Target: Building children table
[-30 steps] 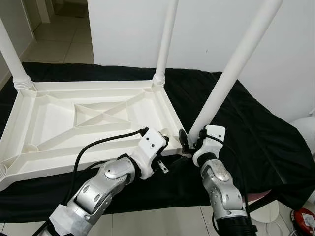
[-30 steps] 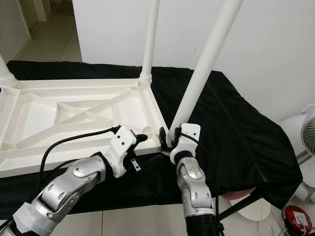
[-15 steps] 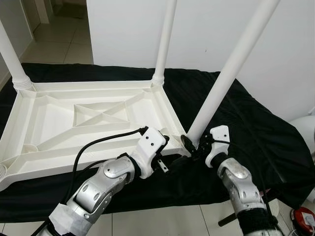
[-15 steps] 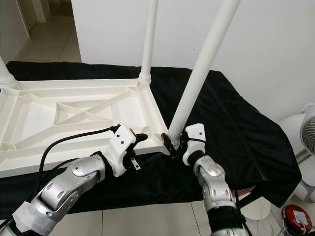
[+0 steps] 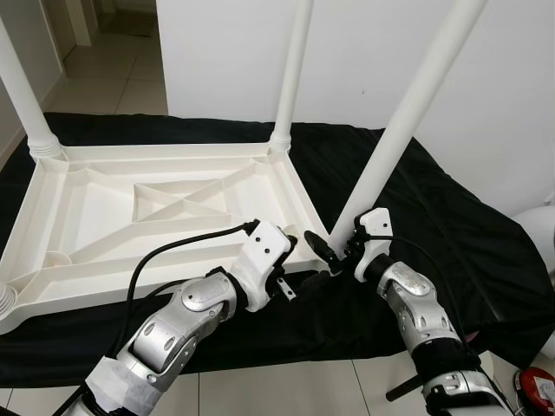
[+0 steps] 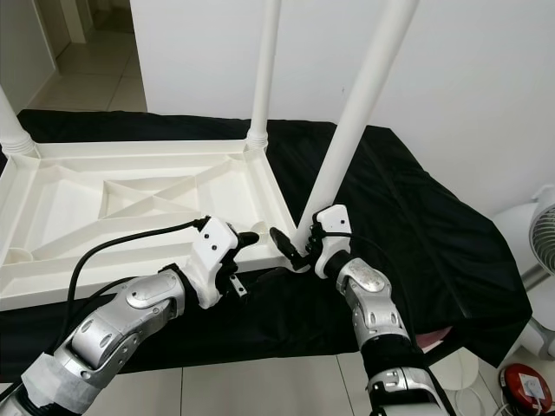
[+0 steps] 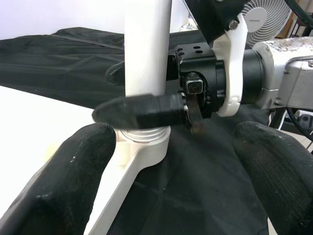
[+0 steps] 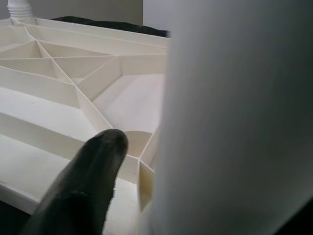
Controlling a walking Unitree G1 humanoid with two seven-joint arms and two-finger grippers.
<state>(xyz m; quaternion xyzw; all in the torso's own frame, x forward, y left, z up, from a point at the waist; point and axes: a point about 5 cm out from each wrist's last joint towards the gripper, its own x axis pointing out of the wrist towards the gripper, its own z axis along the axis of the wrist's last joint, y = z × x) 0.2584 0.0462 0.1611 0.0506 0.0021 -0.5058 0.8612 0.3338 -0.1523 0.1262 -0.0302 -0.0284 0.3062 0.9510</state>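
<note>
**Leg at the near corner, both grippers close in**

Black cloth covers the worktop (image 5: pixel 451 225), and on it lies the white plastic table top (image 5: pixel 104 217), upside down, its underside ribbed with a diagonal cross brace and raised walls. Nearest the robot, the left gripper (image 6: pixel 245 243) rests at the table top's near right edge, its fingers (image 7: pixel 58 181) spread wide apart and gripping nothing; in the left wrist view they frame the base of the near right leg (image 5: pixel 408 117). The right gripper (image 5: pixel 325 251) sits just beside that same leg's foot, one black finger (image 6: pixel 286 244) reaching across in front of the leg, the other behind it, so the leg stands between them; whether they press on it cannot be told. This leg is a smooth white tube, tilted, rising from a ringed socket (image 7: pixel 145 133) at the corner. Farther back, a second leg (image 5: pixel 290 74) stands upright in the far right corner, and a third (image 5: pixel 22 87) in the far left corner. Cloth lies bare to the right of the table top, up to the worktop's edge. Beyond are a white wall (image 5: pixel 225 52), a tiled floor (image 5: pixel 108 78) and, at the far right, a white fan (image 6: pixel 542 234).
</note>
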